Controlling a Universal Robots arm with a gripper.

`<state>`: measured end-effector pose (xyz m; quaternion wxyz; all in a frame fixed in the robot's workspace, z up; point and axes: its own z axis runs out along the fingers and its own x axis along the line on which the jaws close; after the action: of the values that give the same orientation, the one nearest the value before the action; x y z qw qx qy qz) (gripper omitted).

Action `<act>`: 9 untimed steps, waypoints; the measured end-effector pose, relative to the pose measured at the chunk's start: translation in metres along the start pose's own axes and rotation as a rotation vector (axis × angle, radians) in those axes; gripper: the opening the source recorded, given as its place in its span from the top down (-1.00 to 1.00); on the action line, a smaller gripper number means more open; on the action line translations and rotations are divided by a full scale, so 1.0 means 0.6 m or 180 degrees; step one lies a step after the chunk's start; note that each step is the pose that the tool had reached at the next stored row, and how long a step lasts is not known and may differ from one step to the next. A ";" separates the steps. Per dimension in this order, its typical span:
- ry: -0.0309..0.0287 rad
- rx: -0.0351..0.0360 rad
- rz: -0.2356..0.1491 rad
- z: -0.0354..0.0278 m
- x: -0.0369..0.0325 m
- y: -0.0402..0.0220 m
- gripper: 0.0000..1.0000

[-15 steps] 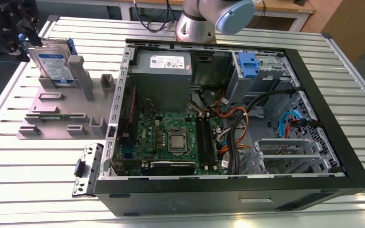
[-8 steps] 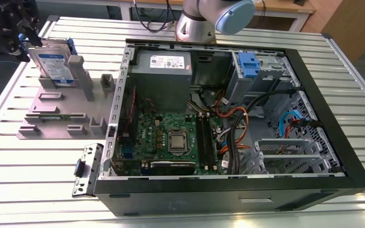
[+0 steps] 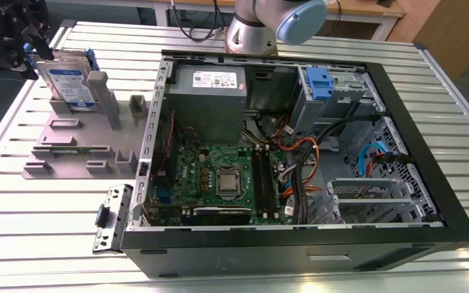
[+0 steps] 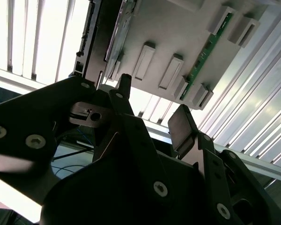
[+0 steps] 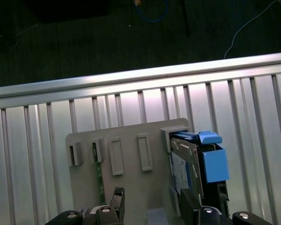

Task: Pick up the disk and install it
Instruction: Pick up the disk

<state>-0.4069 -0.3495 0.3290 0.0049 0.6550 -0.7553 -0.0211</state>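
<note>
Your black two-finger gripper point(image 3: 24, 54) hangs with its jaws apart and nothing between them, just beside the top of the flat silver-grey hard disk in its blue plastic caddy point(image 3: 68, 82). The disk stands on edge in a slot of the grey plastic fixture block point(image 3: 70, 152), to the exterior view's left of the open black computer case point(image 3: 300, 244). The exterior view gives you its labelled face. The first wrist view gives its thin upper edge, which I judge in line with one fingertip point(image 5: 189, 208) rather than with the gap.
</note>
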 end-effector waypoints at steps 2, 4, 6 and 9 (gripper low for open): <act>0.0000 0.0000 0.0000 0.000 -0.001 0.001 -0.17; 0.0000 0.0000 0.0000 0.001 -0.002 0.002 -0.17; 0.0000 0.0001 0.0000 0.001 -0.004 0.003 -0.17; 0.0000 0.0000 0.0000 0.001 -0.010 0.005 -0.17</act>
<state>-0.4092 -0.3433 0.3284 0.0048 0.6550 -0.7553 -0.0210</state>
